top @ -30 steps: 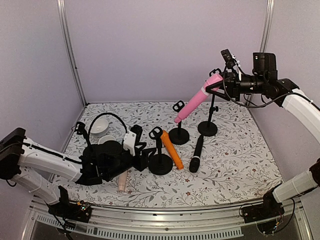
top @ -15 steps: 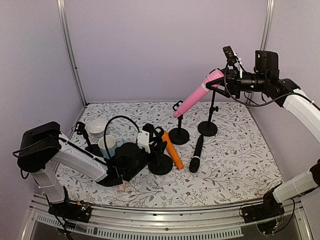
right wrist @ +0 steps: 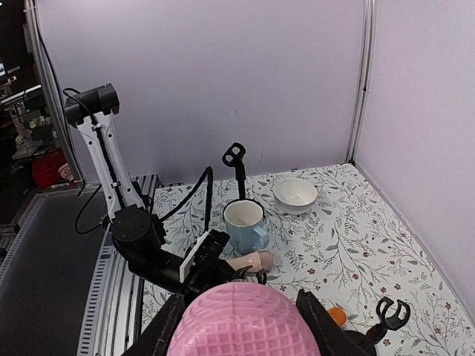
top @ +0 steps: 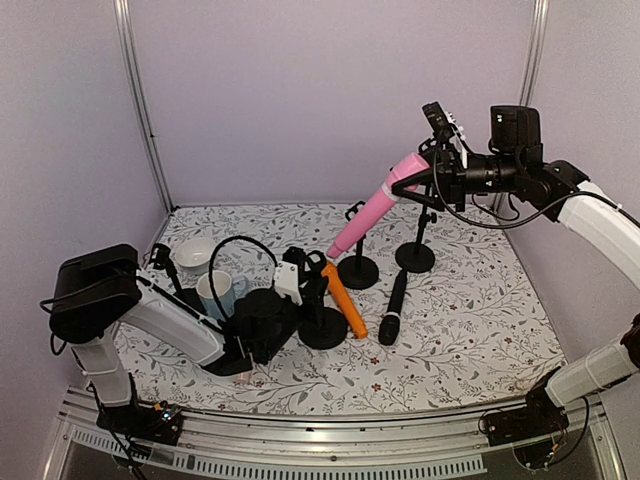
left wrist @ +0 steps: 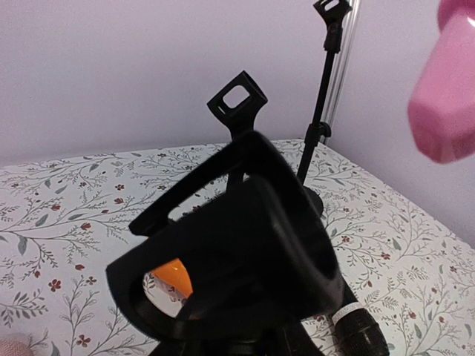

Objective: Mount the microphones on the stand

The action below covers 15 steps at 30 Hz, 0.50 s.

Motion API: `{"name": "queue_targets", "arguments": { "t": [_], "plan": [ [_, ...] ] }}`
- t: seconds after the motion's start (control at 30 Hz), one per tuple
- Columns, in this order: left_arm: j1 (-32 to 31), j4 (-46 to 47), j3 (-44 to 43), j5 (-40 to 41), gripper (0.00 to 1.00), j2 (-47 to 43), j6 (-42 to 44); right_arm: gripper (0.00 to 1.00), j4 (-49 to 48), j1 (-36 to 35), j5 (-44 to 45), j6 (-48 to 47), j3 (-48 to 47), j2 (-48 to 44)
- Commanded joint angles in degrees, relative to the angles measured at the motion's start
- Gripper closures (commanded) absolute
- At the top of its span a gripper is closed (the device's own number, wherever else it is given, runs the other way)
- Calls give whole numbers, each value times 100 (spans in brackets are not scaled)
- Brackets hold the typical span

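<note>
My right gripper (top: 425, 172) is high at the back right, shut on the head of the bright pink microphone (top: 375, 210) (right wrist: 241, 319). That microphone slants down-left, and its tail hangs just above the front stand (top: 322, 328). My left gripper (top: 313, 282) is at this stand's stem. The stand's black clip (left wrist: 245, 222) fills the left wrist view and hides the fingers. The orange microphone (top: 343, 300) leans against the stand's base. The black microphone (top: 392, 312) lies to the right of it. The beige-pink microphone (right wrist: 252, 261) lies under my left arm.
Other black stands: a tall one (top: 415, 257) at the back right, a short one (top: 358, 270) in the middle, and one (top: 160, 258) at the far left. A blue-and-white mug (top: 215, 292) and a white bowl (top: 193, 253) stand at the left. Purple walls close in the table.
My left arm rose at the shoulder and its gripper moved right to the front stand. The right arm carried the pink microphone left and lower, its tail now close to that stand's clip.
</note>
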State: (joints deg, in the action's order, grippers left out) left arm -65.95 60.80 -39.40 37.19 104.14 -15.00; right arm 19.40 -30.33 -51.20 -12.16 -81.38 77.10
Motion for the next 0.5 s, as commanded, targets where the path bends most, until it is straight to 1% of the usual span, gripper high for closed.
{"name": "queue_targets", "arguments": {
  "t": [0.0,0.13,0.33,0.4,0.47],
  "plan": [
    [-51,635,28,108,87,125,-97,100,371,-332,268,-562,-412,65],
    [-61,784,22,39,90,159,-107,100,330,-419,471,-725,-342,141],
    [-64,800,2,-43,96,134,-73,100,-3,-523,557,-752,-180,272],
    [-64,824,11,-70,100,121,-69,100,-154,-552,595,-738,-121,317],
    [-66,814,23,-101,100,102,-108,100,-296,-581,594,-721,-47,372]
  ]
}}
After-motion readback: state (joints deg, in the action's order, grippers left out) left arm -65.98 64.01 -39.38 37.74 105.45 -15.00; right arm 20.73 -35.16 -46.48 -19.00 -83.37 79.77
